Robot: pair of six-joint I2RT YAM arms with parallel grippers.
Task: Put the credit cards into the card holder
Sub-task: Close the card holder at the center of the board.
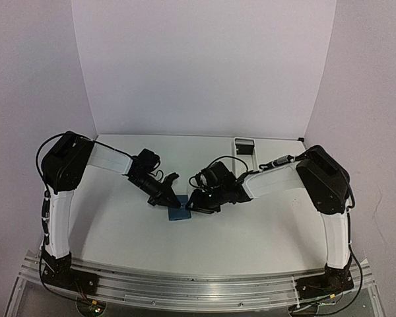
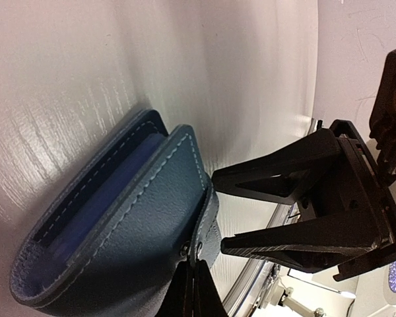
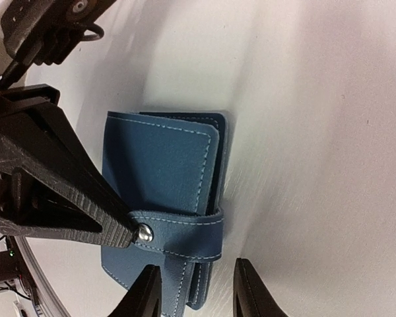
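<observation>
The card holder is a dark-blue folding wallet lying closed on the white table between both arms. It fills the left wrist view, where a blue layer shows between its covers. In the right wrist view its snap tab wraps over one edge. My left gripper is shut, pinching the tab's end by the snap, and it also shows in the top view. My right gripper is open, its fingers straddling the holder's edge just below the tab, seen from above too. No loose credit cards are in view.
A small white tray stands at the back of the table, right of centre. White walls close in the back and sides. A metal rail runs along the near edge. The two grippers are close together, almost touching.
</observation>
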